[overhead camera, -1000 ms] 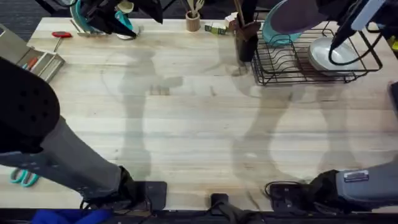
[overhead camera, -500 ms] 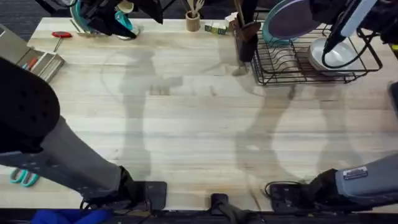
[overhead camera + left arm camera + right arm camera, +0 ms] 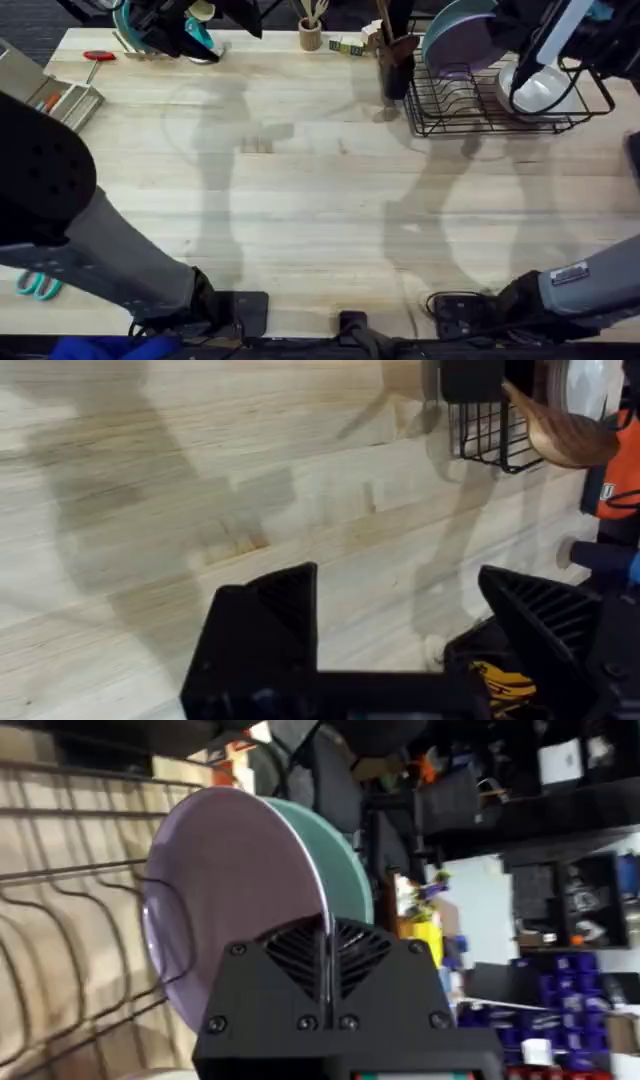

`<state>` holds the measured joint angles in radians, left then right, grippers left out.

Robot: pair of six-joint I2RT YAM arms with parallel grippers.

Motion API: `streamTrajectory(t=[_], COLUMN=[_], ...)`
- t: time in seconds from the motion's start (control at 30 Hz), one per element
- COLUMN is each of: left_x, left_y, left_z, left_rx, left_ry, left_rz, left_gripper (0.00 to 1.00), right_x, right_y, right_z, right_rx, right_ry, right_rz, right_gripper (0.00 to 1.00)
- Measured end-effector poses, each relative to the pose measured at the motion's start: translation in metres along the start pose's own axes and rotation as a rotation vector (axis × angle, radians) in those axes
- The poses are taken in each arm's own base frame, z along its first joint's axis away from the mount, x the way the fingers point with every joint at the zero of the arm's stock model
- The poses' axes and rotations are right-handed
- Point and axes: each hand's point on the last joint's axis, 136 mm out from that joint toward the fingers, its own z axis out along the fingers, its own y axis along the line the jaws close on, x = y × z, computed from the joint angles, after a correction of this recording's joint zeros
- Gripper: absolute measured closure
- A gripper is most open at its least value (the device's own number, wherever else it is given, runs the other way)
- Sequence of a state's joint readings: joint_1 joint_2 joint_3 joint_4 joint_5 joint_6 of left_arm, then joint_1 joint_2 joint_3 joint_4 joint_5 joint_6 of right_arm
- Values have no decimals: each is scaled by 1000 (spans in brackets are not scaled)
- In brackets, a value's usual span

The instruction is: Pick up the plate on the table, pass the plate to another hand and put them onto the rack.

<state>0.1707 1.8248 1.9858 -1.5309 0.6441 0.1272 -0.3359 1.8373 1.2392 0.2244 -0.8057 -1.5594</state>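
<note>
Here the right gripper [image 3: 326,982] was pinched shut on the edge of the purple plate [image 3: 470,35]. The plate stood on edge over the left end of the rack [image 3: 480,112], at the tabletop's [image 3: 300,200] far right corner, beside a green plate [image 3: 345,850]. The left gripper [image 3: 400,610] hung open, far away.

Workshop: cluttered shelves [image 3: 560,920], scattered tools

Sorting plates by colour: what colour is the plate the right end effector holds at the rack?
Lilac-purple plate, clearest in the right wrist view.
</note>
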Motion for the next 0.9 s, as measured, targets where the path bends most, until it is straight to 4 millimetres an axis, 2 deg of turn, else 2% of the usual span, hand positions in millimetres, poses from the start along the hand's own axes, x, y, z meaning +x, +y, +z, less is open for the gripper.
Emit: streamTrajectory(t=[0.07,0.17,0.2,0.37,0.4,0.47,0.77,0.9], left_x=[0,0,0,0,0,0,0,0], left_y=[0,0,0,0,0,0,0,0], left_z=[0,0,0,0,0,0,0,0], left_rx=[0,0,0,0,0,0,-1,-1], left_ry=[0,0,0,0,0,0,0,0], left_rz=[0,0,0,0,0,0,0,0], left_gripper=[7,7,7,7,7,7,8,7], right_x=[4,5,5,4,4,4,4,-3], right_y=[8,7,8,9,9,9,8,-3], right_z=[3,3,3,3,3,3,3,-3], right_rx=[-18,-17,-19,-23,-23,-22,-21,-3], right_ry=[5,5,6,6,6,5,6,5], right_rz=[23,34,44,63,62,65,89,124], right_gripper=[973,964,867,149,44,9,6,6])
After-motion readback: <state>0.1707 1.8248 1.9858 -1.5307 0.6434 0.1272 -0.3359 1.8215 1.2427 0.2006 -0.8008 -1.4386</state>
